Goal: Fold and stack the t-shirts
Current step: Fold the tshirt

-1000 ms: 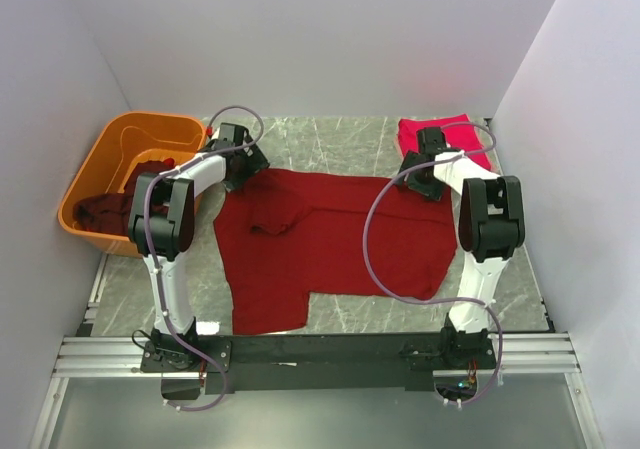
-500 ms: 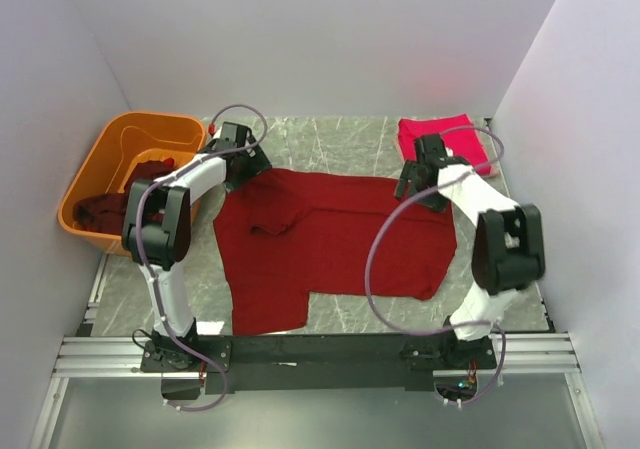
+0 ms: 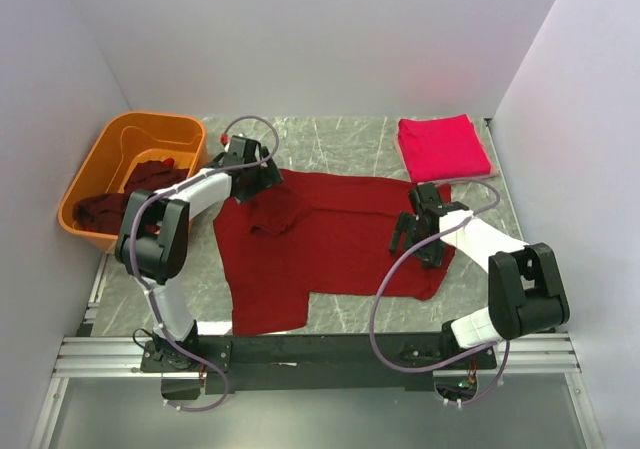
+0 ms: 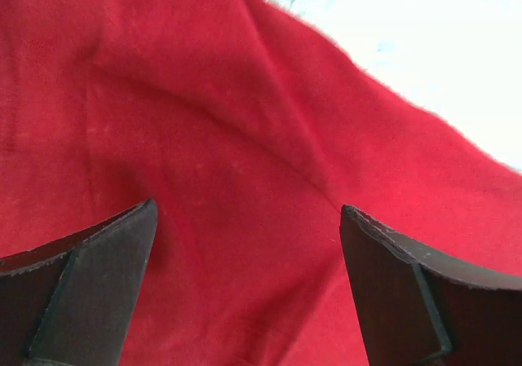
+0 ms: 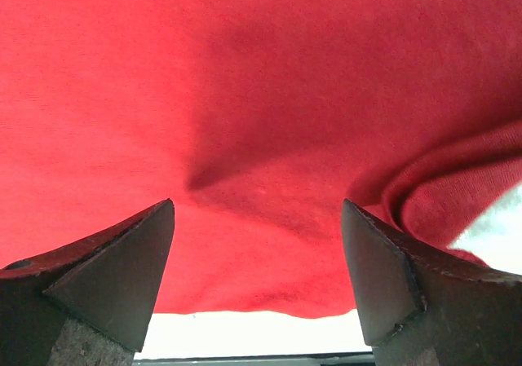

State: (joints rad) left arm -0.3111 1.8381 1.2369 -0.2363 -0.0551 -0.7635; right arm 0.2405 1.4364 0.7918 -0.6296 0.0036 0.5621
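Grey-veined marble tabletop [image 3: 340, 144], boxed in by plain white walls, carries a dark red t-shirt [image 3: 330, 239] spread flat at centre, its long axis running left to right, sleeved end leftward. The left gripper [image 3: 262, 179] and right gripper [image 3: 415, 241] both gape wide over its cloth, gripping nothing.

tub [image 3: 108, 139] left, folded shirt [image 3: 443, 146] far right

Soft, even light fills the top view — crisp throughout, with only faint shadows on the table [image 3: 340, 139]. Both wrist views are close and soft-focused: the maroon t-shirt [image 4: 245, 138] glows saturated red, while bare surface at 1 o'clock on the left and 6 o'clock on the right blows out white.
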